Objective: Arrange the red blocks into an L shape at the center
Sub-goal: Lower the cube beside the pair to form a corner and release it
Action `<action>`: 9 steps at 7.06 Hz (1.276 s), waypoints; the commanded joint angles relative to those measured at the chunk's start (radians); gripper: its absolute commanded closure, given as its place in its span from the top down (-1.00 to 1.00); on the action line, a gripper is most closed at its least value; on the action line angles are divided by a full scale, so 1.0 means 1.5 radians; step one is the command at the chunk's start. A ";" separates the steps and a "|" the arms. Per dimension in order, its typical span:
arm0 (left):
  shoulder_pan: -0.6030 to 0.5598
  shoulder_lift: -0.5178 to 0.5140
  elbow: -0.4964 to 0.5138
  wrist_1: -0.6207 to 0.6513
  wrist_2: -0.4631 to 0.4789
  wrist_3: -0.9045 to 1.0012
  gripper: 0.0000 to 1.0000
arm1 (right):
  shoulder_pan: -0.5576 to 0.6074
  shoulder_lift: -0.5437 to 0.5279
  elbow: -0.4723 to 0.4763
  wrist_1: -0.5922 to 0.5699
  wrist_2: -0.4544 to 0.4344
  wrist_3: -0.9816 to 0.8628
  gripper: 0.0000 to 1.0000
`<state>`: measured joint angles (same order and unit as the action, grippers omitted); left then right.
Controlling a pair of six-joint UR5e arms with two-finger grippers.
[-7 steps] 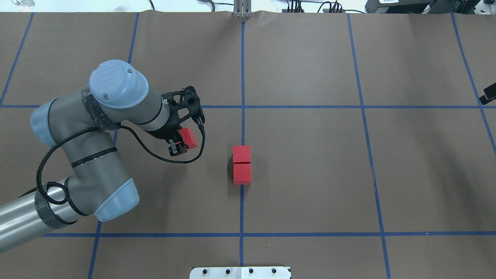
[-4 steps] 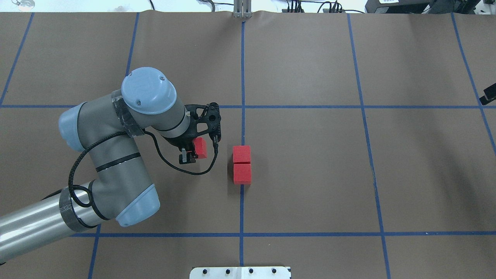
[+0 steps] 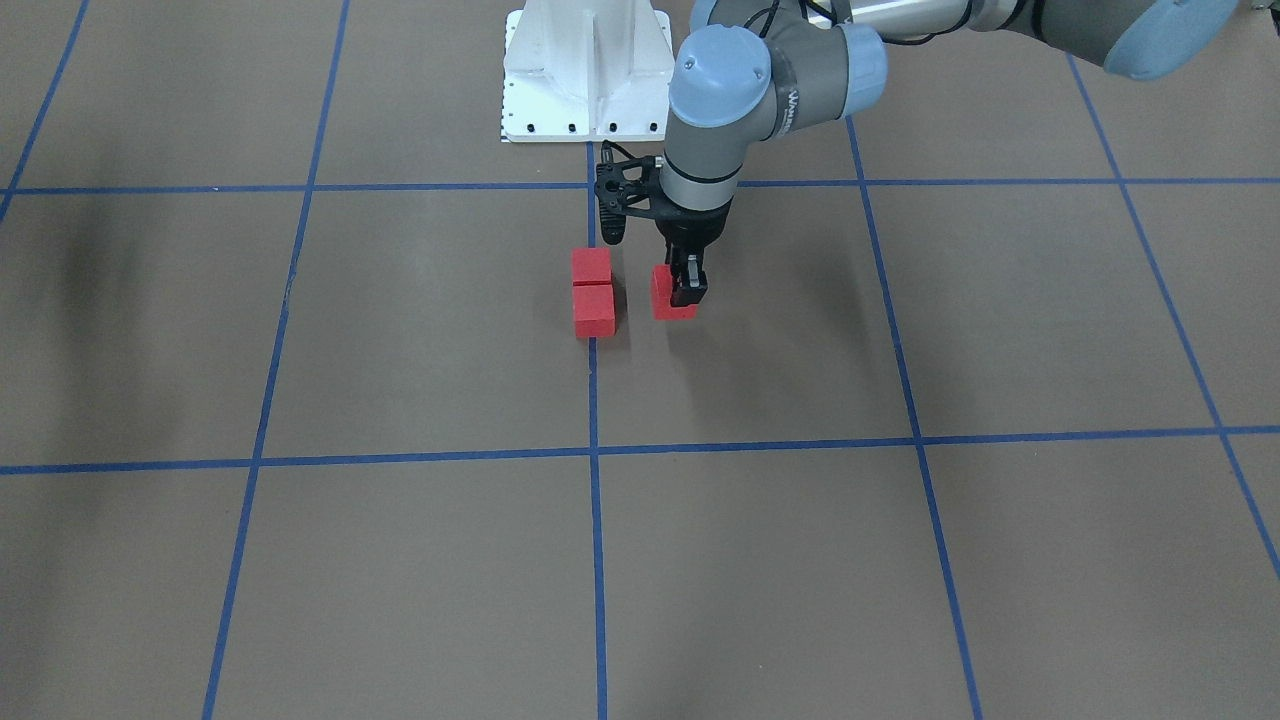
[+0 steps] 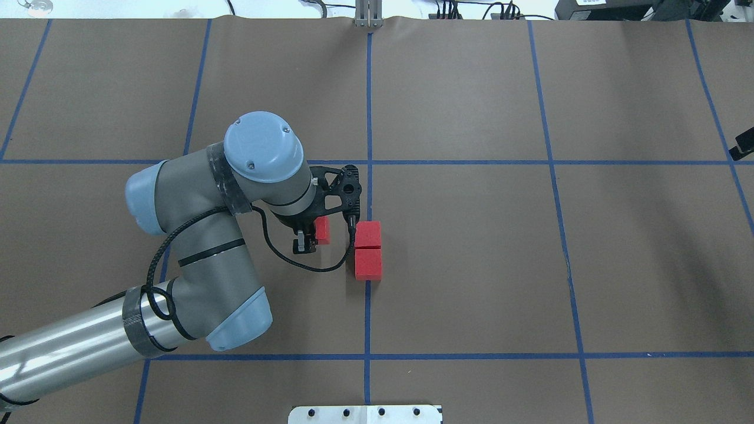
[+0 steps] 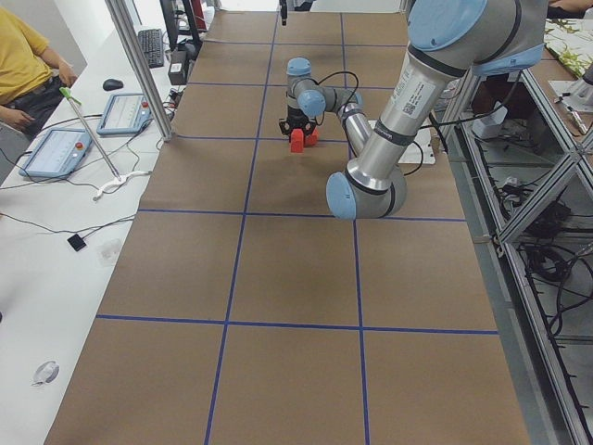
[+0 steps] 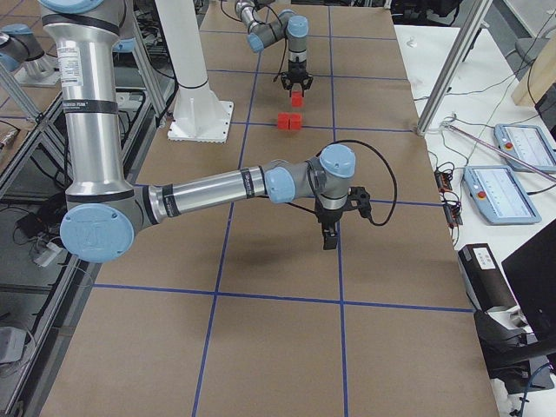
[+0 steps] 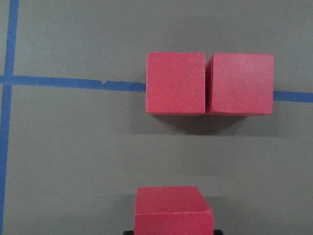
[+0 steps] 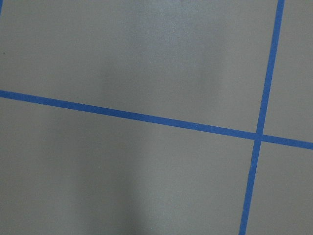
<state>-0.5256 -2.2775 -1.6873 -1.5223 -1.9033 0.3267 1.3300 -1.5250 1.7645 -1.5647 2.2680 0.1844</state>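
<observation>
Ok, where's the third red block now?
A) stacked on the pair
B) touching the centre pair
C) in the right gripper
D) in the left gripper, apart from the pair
D: the left gripper holds the third red block, bare table between it and the pair.

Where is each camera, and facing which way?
Front-facing: across the table, facing the robot; left arm grips held block beside block pair.
Overhead: behind the robot, looking down; left arm at view-left.
Exterior left: table end; left arm near.
Exterior right: opposite end; right arm near.
Left wrist: down on all three blocks.
Right wrist: down on paper and tape.
Shared: front-facing and overhead both show the pair.
</observation>
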 commanded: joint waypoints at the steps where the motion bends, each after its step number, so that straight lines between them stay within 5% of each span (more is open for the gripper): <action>1: 0.017 -0.026 0.025 0.005 0.015 -0.002 -1.00 | 0.000 -0.001 0.000 0.000 -0.001 0.001 0.99; 9: 0.032 -0.056 0.072 0.004 0.021 -0.023 -0.71 | 0.000 -0.002 -0.001 0.000 -0.001 0.000 0.99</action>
<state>-0.4775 -2.3602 -1.5841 -1.5156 -1.8749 0.2915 1.3304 -1.5273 1.7626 -1.5646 2.2672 0.1841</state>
